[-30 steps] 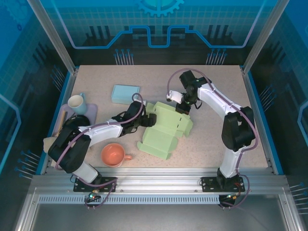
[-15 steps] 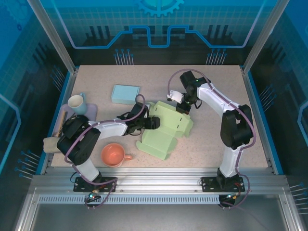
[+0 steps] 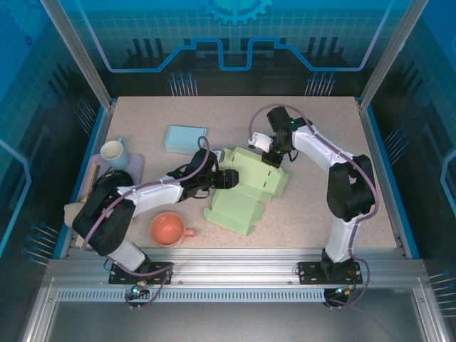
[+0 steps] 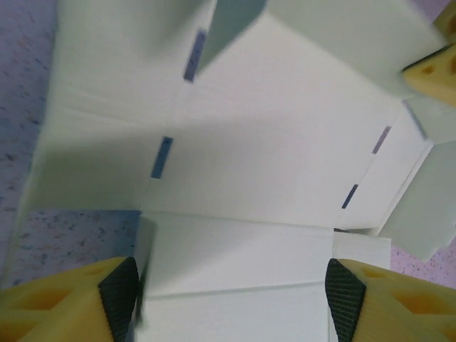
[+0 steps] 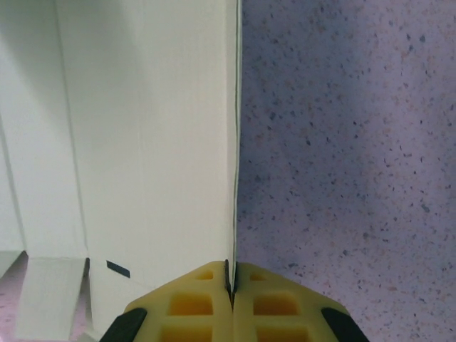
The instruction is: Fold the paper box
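The pale green paper box (image 3: 246,191) lies partly folded at the table's middle. My left gripper (image 3: 226,179) reaches into its left side. In the left wrist view that gripper (image 4: 231,299) is open, with a flap (image 4: 235,267) of the box lying between its black pads (image 4: 120,298) and the flap's side edges right at them. My right gripper (image 3: 274,158) is at the box's far right corner. In the right wrist view that gripper (image 5: 230,274) is shut on the thin edge of an upright panel (image 5: 149,142).
A flat teal box (image 3: 186,139) lies behind the left arm. A white mug (image 3: 112,151) stands on a purple tray (image 3: 135,165) at the far left. An orange cup (image 3: 168,229) sits near the front, beside the left arm.
My left gripper has slid right, further onto the box, and its jaws have narrowed. The box's far panel has shifted slightly. The right gripper has kept its pinch almost in place.
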### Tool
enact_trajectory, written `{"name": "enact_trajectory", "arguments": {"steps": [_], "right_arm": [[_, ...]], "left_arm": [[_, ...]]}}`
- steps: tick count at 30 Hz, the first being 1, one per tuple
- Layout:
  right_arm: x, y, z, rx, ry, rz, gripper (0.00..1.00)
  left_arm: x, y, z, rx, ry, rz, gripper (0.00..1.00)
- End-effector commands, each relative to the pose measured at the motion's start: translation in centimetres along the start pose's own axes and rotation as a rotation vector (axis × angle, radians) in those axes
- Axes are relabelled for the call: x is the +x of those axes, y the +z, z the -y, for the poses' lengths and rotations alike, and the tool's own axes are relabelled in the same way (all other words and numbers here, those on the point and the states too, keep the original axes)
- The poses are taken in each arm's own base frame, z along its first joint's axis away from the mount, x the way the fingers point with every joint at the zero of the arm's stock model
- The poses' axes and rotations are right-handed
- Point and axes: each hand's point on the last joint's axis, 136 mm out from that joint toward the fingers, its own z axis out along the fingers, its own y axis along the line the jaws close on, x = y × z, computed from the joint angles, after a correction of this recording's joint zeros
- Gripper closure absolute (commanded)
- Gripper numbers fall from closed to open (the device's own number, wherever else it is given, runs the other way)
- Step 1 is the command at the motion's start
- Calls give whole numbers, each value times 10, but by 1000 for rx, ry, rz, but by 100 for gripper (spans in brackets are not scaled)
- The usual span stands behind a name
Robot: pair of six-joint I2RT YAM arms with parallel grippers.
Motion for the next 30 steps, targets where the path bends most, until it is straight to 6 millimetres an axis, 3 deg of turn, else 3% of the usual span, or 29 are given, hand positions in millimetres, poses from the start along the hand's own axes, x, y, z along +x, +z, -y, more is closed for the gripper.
{"name": "enact_trajectory", "arguments": {"steps": [1, 6, 11, 16, 19, 25, 30], "right_arm": [[-7, -13, 21, 171, -43, 34, 100], [-19, -31, 37, 417, -147, 82, 100], [-45, -49, 29, 731, -428, 170, 100], [-65, -78, 30, 930, -502, 237, 100], [-61, -70, 24, 960, -547, 261, 100], [-63, -42, -8, 977, -844, 301, 100], [-59, -20, -6, 945, -879, 245, 100]], "left_arm": [[-14, -28, -19, -126, 23, 102, 27], [-20, -61, -51, -250, 3, 251, 24], [-30, -74, -64, -295, -1, 315, 25], [-26, -78, -68, -266, 46, 369, 38], [-24, -80, -71, -264, 71, 403, 44], [-16, -66, -71, -234, 122, 391, 49], [-13, -58, -74, -244, 158, 381, 51]]}}
